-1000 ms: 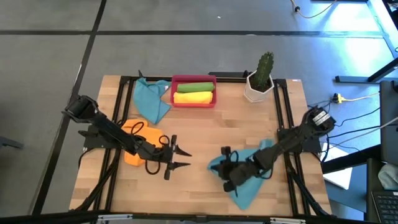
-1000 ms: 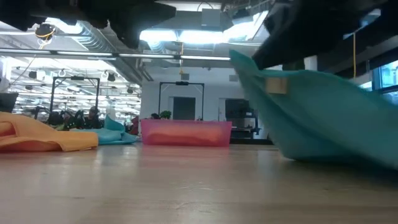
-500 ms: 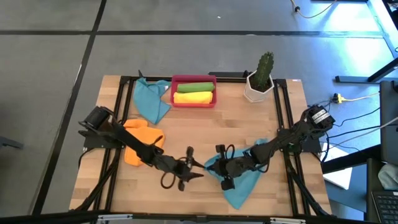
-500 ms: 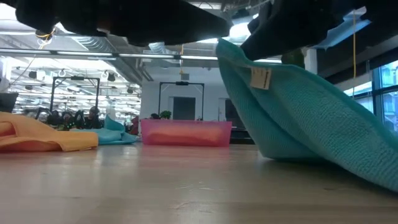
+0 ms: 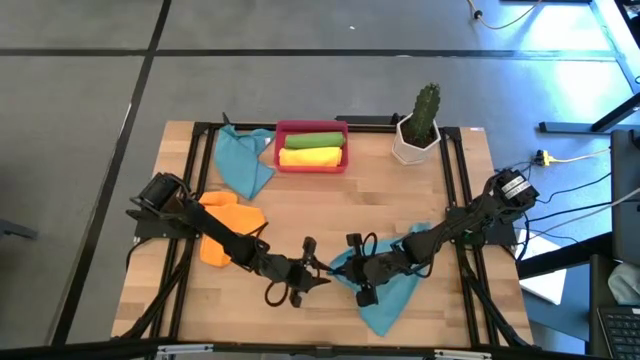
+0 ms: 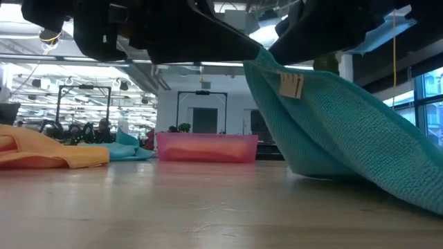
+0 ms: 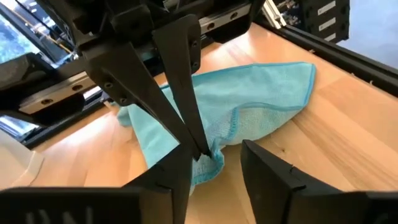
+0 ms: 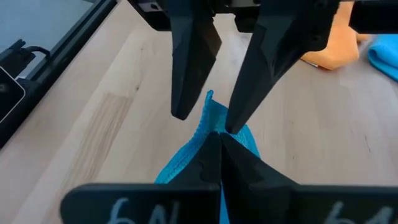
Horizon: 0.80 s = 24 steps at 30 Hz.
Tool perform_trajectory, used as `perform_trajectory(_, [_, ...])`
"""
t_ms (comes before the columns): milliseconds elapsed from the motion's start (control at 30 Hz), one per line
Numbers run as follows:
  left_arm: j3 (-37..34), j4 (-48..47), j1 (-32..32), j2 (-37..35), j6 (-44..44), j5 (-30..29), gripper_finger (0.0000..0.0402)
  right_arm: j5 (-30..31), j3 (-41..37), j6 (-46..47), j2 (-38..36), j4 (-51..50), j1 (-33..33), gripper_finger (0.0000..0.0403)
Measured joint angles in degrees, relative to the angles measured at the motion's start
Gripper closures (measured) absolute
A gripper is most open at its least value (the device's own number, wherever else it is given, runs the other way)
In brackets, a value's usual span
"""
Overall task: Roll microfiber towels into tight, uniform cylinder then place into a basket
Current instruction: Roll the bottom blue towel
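Note:
A teal towel (image 5: 388, 292) lies near the table's front, its left corner raised. My right gripper (image 5: 338, 267) is shut on that corner. My left gripper (image 5: 316, 266) has come in from the left and stands open, one finger on each side of the same corner (image 7: 210, 167). The red basket (image 5: 312, 162) at the far edge holds a green roll (image 5: 312, 139) and a yellow roll (image 5: 310, 156). An orange towel (image 5: 222, 228) lies crumpled under my left arm. Another teal towel (image 5: 244, 160) lies left of the basket. My right gripper pinches the teal towel's raised corner (image 8: 206, 127) between its two fingers, slanting down from the table's right. That corner is lifted, and the cloth slopes down from it (image 6: 325, 117) until its far part lies on the table. My left gripper's fingers (image 8: 245, 93) flank the corner; whether they touch it I cannot tell.
A white pot with a cactus (image 5: 418, 130) stands at the far right. Bare wood (image 5: 330, 210) lies between the basket and the two grippers. Black rails (image 5: 458, 190) run along the table's sides.
My left gripper has moved toward the table's right and slightly down, rolling as it went, up to the raised corner of the teal towel. The lifted part of that towel now stands steeper than a second ago.

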Motion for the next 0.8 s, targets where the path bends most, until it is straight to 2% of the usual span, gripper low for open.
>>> perform_trajectory(333, [0.00, -3.36, -0.07, 0.00, 1.17, -0.09, 0.0395, -0.82, 0.00, 1.71, -0.02, 0.94, -0.02, 0.0394])
perform_trajectory(800, [0.02, -3.41, -0.09, 0.00, 0.71, -0.04, 0.0401, -2.06, 0.00, 1.91, -0.04, 2.24, -0.04, 0.0389])
